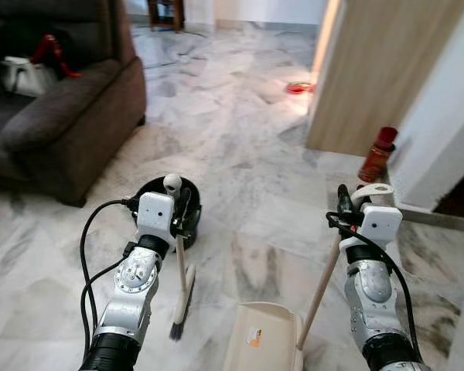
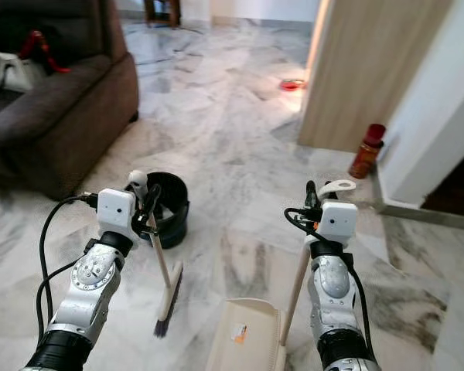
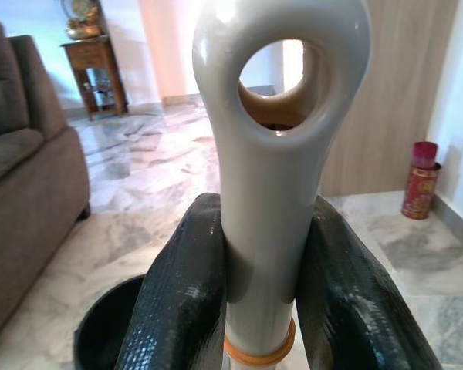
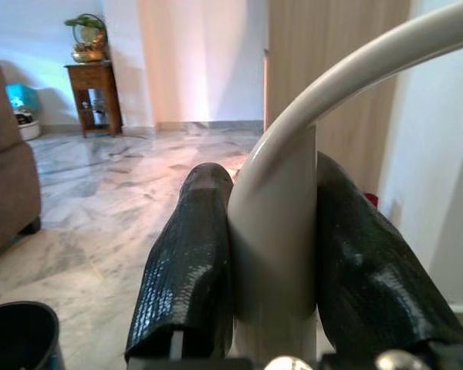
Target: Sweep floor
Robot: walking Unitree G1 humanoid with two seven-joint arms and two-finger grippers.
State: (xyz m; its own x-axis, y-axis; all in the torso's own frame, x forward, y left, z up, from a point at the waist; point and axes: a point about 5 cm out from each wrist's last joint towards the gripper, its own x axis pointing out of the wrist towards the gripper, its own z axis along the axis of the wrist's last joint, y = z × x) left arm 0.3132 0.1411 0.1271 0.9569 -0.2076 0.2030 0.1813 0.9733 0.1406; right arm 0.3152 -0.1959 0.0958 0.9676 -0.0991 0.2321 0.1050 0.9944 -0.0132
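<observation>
Your left gripper (image 1: 178, 207) is raised, fingers pinching the broom (image 1: 181, 290) handle – bristles on the marble floor (image 1: 240, 154); your right gripper (image 1: 348, 202) clamps the dustpan (image 1: 264, 338) handle, pan resting between both arms.

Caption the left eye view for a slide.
Left gripper holds a broom, right gripper a dustpan, black bin ahead.

Left tool (image 2: 148, 202) grips a broom (image 2: 164, 277); right tool (image 2: 313, 202) grips a dustpan (image 2: 243, 336) handle, on marble floor (image 2: 232, 154).
</observation>
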